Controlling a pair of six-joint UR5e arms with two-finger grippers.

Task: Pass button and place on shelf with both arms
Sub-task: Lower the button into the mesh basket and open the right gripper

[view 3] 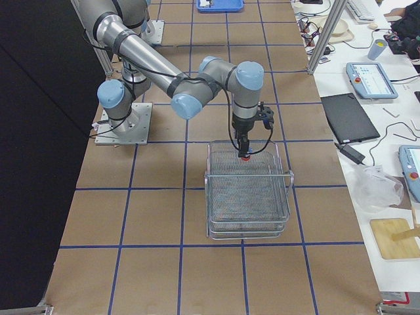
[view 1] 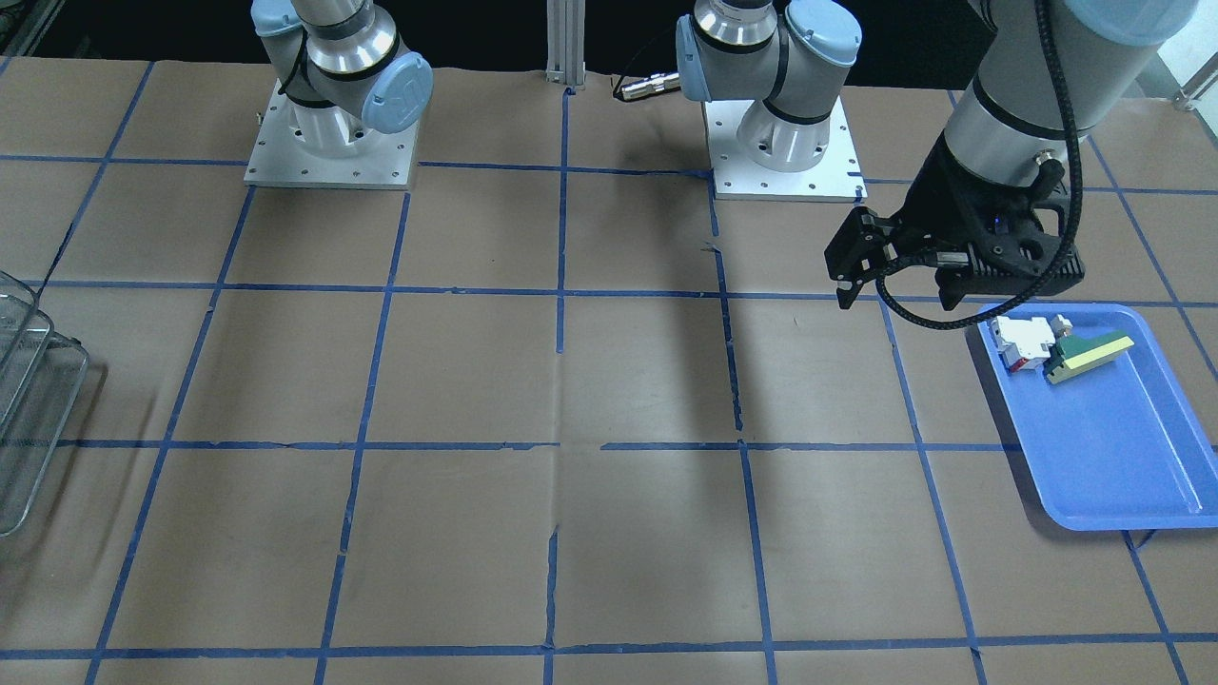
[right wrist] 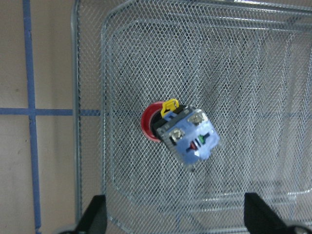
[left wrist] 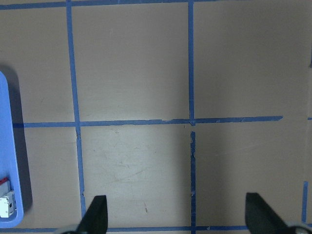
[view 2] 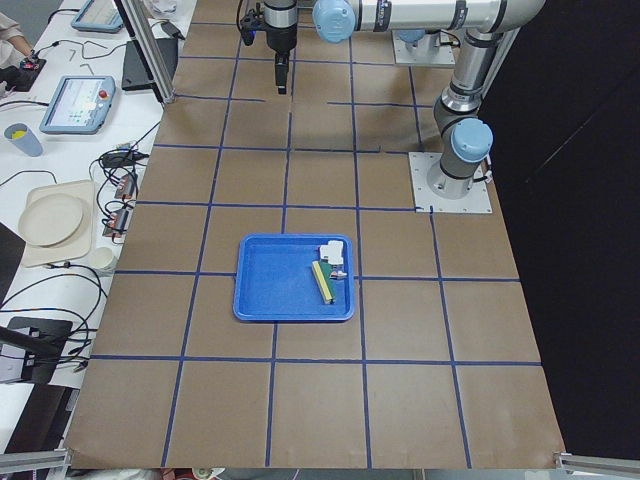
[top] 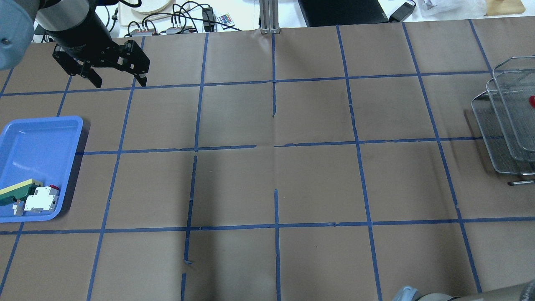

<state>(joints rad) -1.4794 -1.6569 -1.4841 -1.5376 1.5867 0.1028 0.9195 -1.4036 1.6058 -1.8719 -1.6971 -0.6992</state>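
Observation:
The button (right wrist: 178, 129), with its red cap and clear-bluish base, lies on its side on the mesh of the shelf's (right wrist: 253, 63) top tier. My right gripper (right wrist: 175, 219) is open right above it, one finger (right wrist: 95, 214) on each side, not touching it. In the exterior right view the right gripper (view 3: 244, 146) hangs over the button (view 3: 244, 156) at the shelf's (view 3: 248, 190) far end. My left gripper (top: 117, 79) is open and empty, high above bare table near the blue tray (top: 37, 142); the left wrist view shows its fingers (left wrist: 95, 217) spread wide.
The blue tray (view 1: 1123, 457) holds a white-and-red block (view 1: 1020, 342) and a green-and-yellow piece (view 1: 1090, 354). The shelf (view 1: 29, 400) stands at the table's other end. Brown paper with a blue tape grid covers the table. Cables and devices lie past the far edge (top: 184, 21).

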